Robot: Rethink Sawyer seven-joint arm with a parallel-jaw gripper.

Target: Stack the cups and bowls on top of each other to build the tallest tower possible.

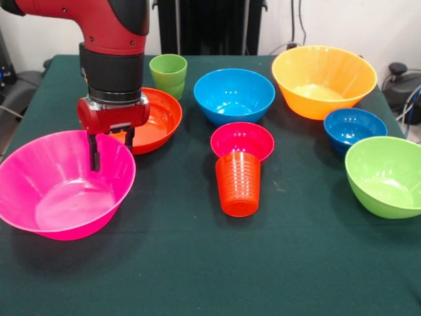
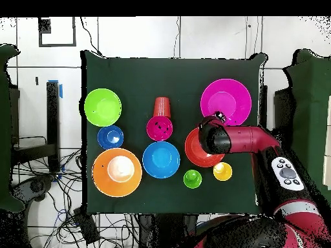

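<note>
The large pink bowl [image 1: 62,191] stands empty at the front left; it also shows in the overhead view [image 2: 225,101]. My gripper [image 1: 112,150] hangs open over its far rim, one finger [image 1: 95,157] inside the bowl; it also shows in the overhead view [image 2: 218,117]. The wide red-orange bowl [image 1: 161,118] lies just behind the gripper. The ribbed orange-red cup [image 1: 238,183] lies on its side against the small magenta bowl [image 1: 242,139]. The light green cup [image 1: 168,74] stands at the back. The yellow cup [image 2: 222,171] shows only overhead, hidden by the arm in the front view.
The medium blue bowl [image 1: 233,95], the large yellow-orange bowl [image 1: 320,79], the small dark blue bowl [image 1: 355,127] and the lime green bowl [image 1: 387,174] stand apart on the dark green tablecloth [image 1: 197,276]. Cables lie beyond the table's edges.
</note>
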